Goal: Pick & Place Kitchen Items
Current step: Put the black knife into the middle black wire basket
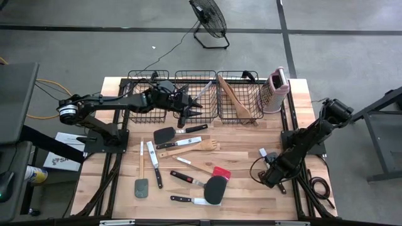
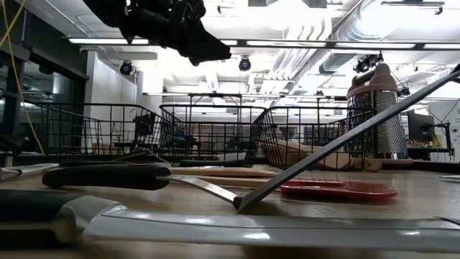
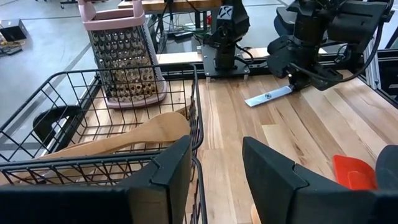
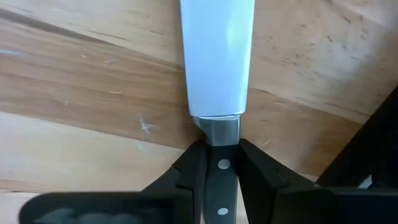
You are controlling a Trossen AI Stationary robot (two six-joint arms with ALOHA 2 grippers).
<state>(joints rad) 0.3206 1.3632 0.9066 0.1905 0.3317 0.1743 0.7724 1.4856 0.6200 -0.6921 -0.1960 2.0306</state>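
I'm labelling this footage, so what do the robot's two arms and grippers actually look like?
Both arms are matte black with jointed segments. The left arm has a round silver-grey joint cap near its base. The right arm trails black cables. The right gripper has dark angular fingers; the left gripper has broad flat ones.

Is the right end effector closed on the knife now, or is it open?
Closed on it. In the right wrist view both fingers press against the black handle of the knife, whose blade lies flat on the wooden table.
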